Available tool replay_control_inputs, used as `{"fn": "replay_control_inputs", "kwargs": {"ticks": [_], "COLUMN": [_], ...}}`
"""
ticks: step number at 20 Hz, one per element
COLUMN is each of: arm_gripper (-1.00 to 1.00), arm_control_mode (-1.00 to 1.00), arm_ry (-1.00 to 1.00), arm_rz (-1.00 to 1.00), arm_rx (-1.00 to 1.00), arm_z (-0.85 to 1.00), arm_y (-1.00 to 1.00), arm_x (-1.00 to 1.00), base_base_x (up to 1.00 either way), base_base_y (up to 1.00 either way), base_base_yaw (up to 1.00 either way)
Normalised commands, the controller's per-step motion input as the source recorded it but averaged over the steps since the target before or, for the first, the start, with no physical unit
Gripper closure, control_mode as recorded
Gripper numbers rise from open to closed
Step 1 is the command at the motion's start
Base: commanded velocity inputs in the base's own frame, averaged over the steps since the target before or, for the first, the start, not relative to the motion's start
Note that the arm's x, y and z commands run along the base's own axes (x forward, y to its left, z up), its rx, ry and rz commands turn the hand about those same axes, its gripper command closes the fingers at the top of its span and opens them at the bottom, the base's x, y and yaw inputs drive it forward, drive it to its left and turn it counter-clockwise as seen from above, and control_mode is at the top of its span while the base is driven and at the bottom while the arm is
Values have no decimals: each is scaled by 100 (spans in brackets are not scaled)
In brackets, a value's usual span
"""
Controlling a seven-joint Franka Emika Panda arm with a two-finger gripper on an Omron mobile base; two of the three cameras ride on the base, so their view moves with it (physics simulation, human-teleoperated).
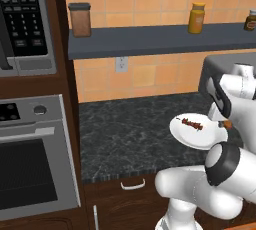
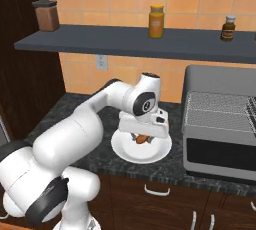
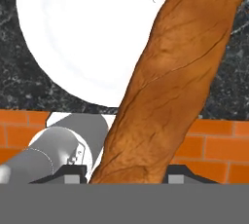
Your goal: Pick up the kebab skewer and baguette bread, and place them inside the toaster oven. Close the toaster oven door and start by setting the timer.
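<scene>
The orange-brown, crusty baguette bread (image 3: 170,82) sat clamped between your pincer's (image 2: 143,138) two dark fingertips (image 3: 72,172), running lengthwise away from the hand; you had taken it near one end, so most of the loaf hung free over the round white plate (image 2: 125,155). In the right base view you could see its tip poking out under the hand, just above the plate, low enough that I judged the lift barely begun. The kebab skewer (image 1: 192,123), a thin stick of dark red-brown meat chunks, lay flat on that plate, beside the loaf but apart from it, so it waited its own turn. The plate rested on the dark speckled stone table (image 1: 130,139). To your right stood the grey metallic toaster oven (image 2: 220,134), and you would need to carry the loaf sideways to it. Whether its door stood open, you could not tell from here.
</scene>
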Motion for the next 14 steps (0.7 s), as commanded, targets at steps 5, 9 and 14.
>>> {"fn": "replay_control_inputs", "kwargs": {"ticks": [5,9,14], "arm_gripper": [100,100,100], "arm_control_mode": [-100,-100,100], "arm_ry": [4,1,0], "arm_rz": [19,13,9], "arm_rx": [0,1,0], "arm_z": [20,7,4], "arm_y": [33,29,0], "arm_x": [-12,-18,-16], "base_base_x": [0,0,-6], "base_base_y": [0,0,0], "base_base_yaw": [0,0,1]}}
